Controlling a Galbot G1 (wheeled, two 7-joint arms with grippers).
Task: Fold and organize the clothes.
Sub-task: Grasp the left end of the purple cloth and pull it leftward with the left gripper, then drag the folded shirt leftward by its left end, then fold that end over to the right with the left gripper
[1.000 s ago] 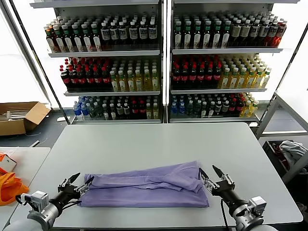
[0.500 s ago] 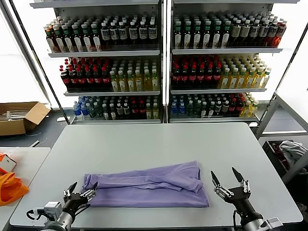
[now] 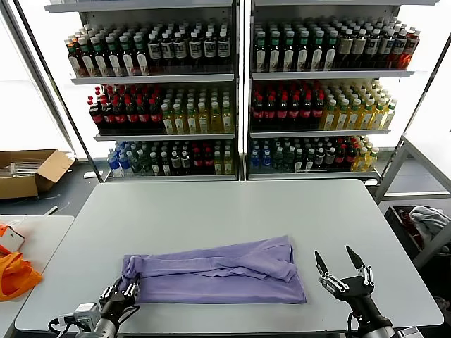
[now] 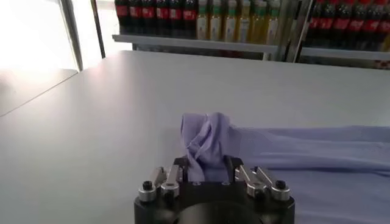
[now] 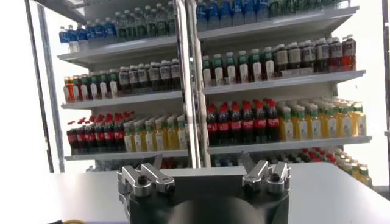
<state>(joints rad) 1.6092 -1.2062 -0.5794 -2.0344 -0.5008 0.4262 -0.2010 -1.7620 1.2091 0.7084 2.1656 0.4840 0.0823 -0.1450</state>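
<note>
Clearly soft, light cotton: lavender T-shirt (image 3: 218,271) lies folded lengthwise on table (image 3: 211,211), near edge. Left gripper (image 3: 121,292) at bunched left end, finger state unclear. Right gripper (image 3: 343,270) hovers right, fingers apart. Best hold: both short ends.

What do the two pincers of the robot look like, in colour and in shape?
Both are black and silver. The right pincer has two slim, pointed dark fingers on a silver bracket with bolts. The left pincer has the same metal build, with a grey wrist block and a thin black cable.
</note>
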